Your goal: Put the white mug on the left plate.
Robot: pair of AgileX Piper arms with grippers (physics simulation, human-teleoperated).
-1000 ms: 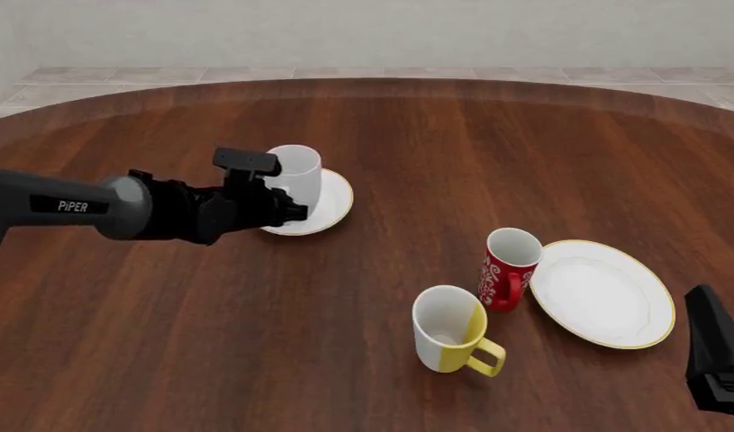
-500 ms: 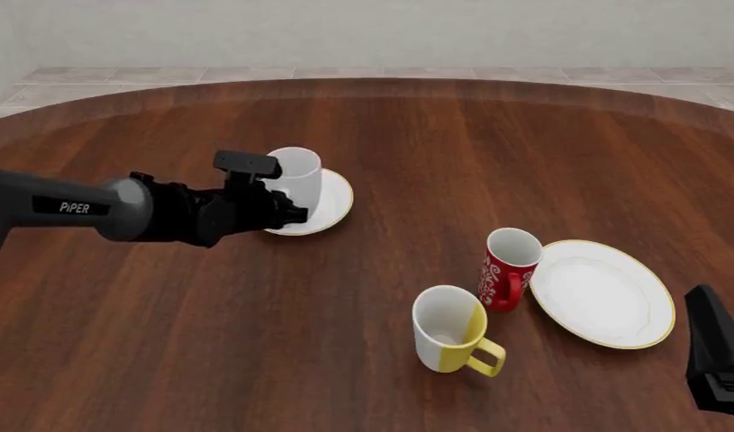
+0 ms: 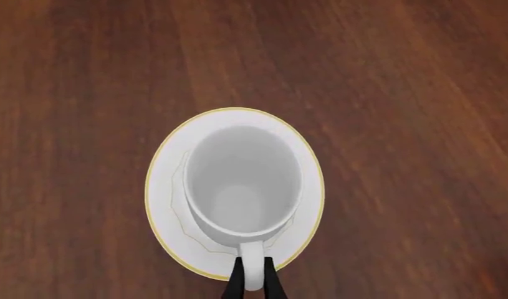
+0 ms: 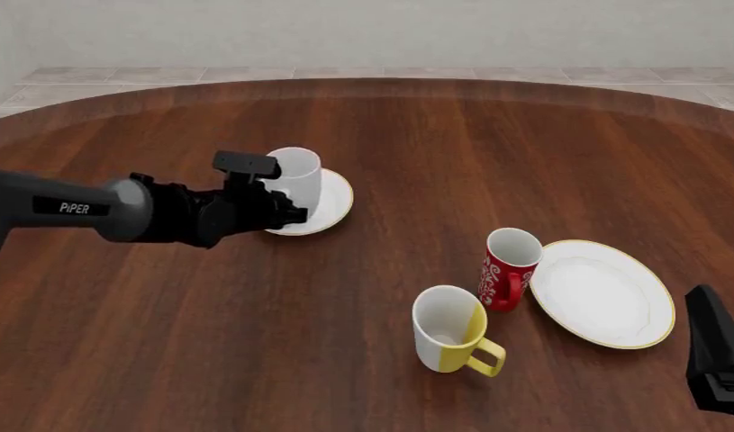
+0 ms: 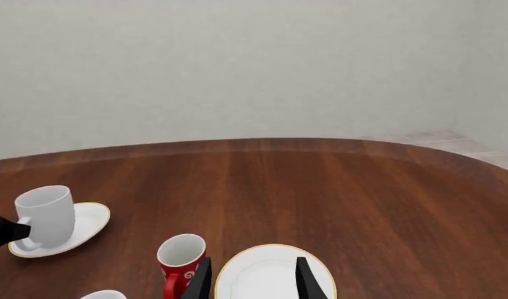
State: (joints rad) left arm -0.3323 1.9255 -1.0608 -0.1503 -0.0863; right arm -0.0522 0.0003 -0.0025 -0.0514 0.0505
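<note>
The white mug (image 4: 294,175) stands upright on the left plate (image 4: 333,202), a small white plate with a thin gold rim. My left gripper (image 4: 285,211) reaches in from the left. The left wrist view looks down into the mug (image 3: 241,187) on the plate (image 3: 166,187), and the left gripper (image 3: 252,286) is shut on the mug's handle, one black finger on each side. My right gripper (image 5: 254,280) is open and holds nothing, low at the table's near right (image 4: 707,310). From there the mug (image 5: 46,215) and plate (image 5: 91,224) show far off.
A red mug with white lettering (image 4: 509,268) stands against the larger gold-rimmed plate (image 4: 601,292) at the right. A yellow-and-white mug (image 4: 451,331) sits just in front of the red one, handle toward the near right. The brown round table (image 4: 379,126) curves away at the back.
The white mug and my left gripper sank slightly onto the plate a second ago and have held still since. The right arm has not moved.
</note>
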